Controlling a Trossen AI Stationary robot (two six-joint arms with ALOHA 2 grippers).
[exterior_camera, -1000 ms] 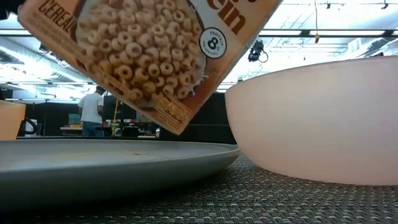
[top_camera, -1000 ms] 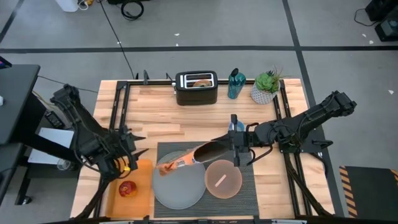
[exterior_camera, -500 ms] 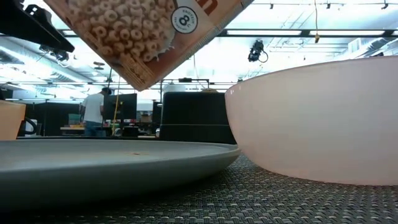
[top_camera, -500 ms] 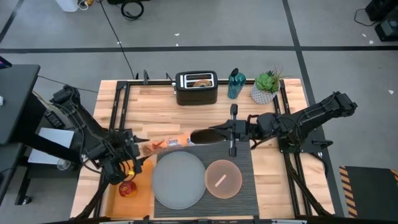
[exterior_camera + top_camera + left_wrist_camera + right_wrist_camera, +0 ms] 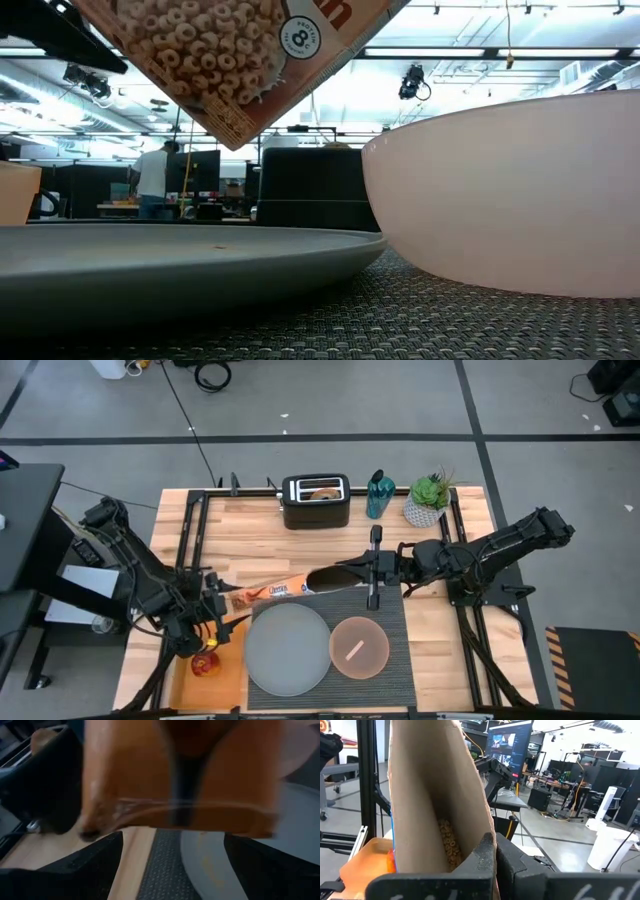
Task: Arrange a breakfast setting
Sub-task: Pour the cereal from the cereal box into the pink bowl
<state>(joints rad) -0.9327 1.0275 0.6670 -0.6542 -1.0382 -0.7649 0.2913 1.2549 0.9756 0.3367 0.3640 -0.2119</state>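
Note:
A cereal box [image 5: 272, 590] printed with tan cereal rings hangs aslant, bottom end down, above the placemat's [image 5: 396, 616] far left corner, with my right gripper [image 5: 340, 576] shut on its open top. My left gripper [image 5: 221, 607] is open. Its fingers [image 5: 95, 865] stand apart just short of the box's closed bottom end [image 5: 180, 815]. The pale grey plate [image 5: 288, 652] and the pink bowl [image 5: 359, 648] with a spoon [image 5: 353, 651] rest on the placemat. A red apple [image 5: 205, 664] lies in the orange tray [image 5: 228, 672]. The bagel [image 5: 323, 490] sits in the toaster [image 5: 315, 502]. My right gripper pinches one wall of the box at its open top [image 5: 479, 837], one finger inside and one outside. The fingers come in level from the table's right, along the box. The box is clear of the table, its lower corner [image 5: 232, 140] above the plate, with loose cereal [image 5: 449, 842] inside.
A teal bottle [image 5: 376, 495] and a potted plant [image 5: 428, 500] stand at the far edge, right of the toaster. Black frame rails run along both sides of the wooden table [image 5: 250, 550]. A person [image 5: 150, 178] stands in the room beyond.
My right gripper has moved a little up and toward the far edge and tipped level. The cereal box, which slanted down over the plate, has swung up and to the left but still slants down; its bottom end now hangs off the plate's far left rim, beside my left gripper.

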